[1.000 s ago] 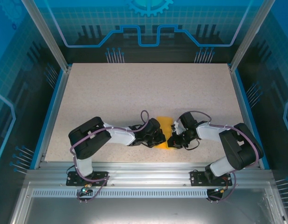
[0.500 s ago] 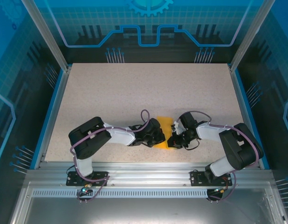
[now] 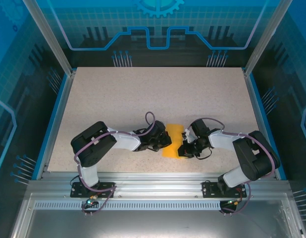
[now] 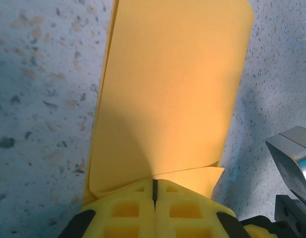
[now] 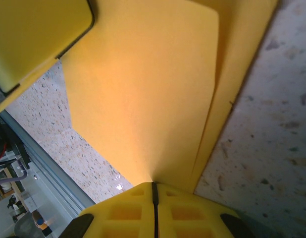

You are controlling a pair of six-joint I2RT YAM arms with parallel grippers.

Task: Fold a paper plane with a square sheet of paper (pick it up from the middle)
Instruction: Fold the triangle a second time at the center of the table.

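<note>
- The square sheet of paper [image 3: 173,140] is near the front edge of the table [image 3: 143,94], about midway along it — folded over, two layers showing.
- The left gripper [image 4: 154,184] has its jaws pressed together, pinching one side of the sheet.
- The right gripper [image 5: 154,187] pinches the opposite side — jaws closed on the paper.

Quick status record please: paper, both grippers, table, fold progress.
paper: orange-yellow sheet of paper, doubled into layers, between the two arms
left: left gripper shut, pinching the sheet's edge
right: right gripper shut, pinching the sheet from the other side
surface: speckled table, sheet near its front edge
progress: no pointed plane shape yet
</note>
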